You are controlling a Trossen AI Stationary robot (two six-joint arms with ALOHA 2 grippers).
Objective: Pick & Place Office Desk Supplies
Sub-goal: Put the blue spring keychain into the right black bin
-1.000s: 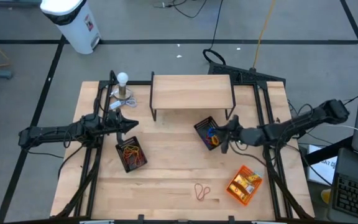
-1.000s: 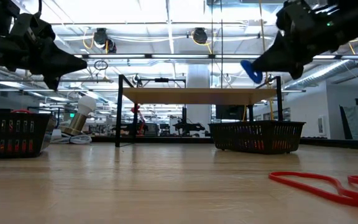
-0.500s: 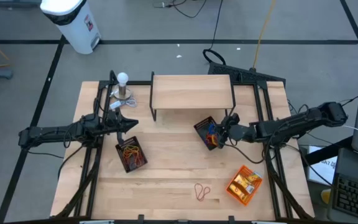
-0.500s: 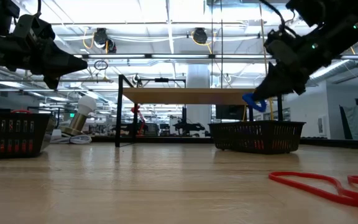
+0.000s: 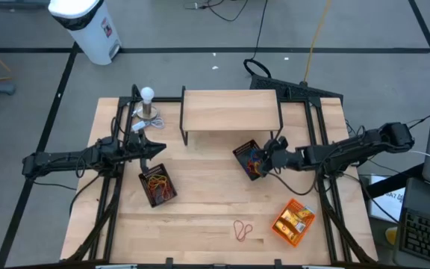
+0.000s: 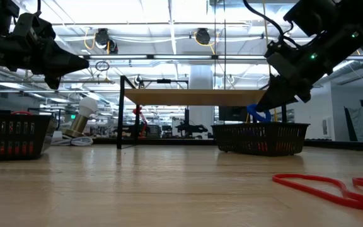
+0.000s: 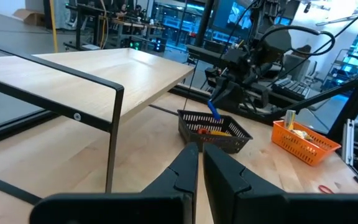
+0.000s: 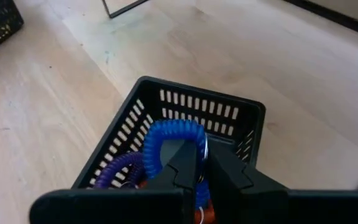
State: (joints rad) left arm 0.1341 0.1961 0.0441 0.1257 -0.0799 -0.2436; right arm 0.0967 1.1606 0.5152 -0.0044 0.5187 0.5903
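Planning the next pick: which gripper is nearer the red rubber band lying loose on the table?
Right. The right gripper is over the right mesh tray, up-table of the red rubber band; the left gripper hangs farther off, by the left tray.

Both arms (image 5: 73, 158) are dark, slim and jointed, black cables trailing along them, ending in tapered black fingers (image 7: 225, 177).

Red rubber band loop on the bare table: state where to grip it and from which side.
Come straight down on the red rubber band loop, which lies flat on the table, and pinch the narrow waist where its strands cross, likely the easiest spot to catch.
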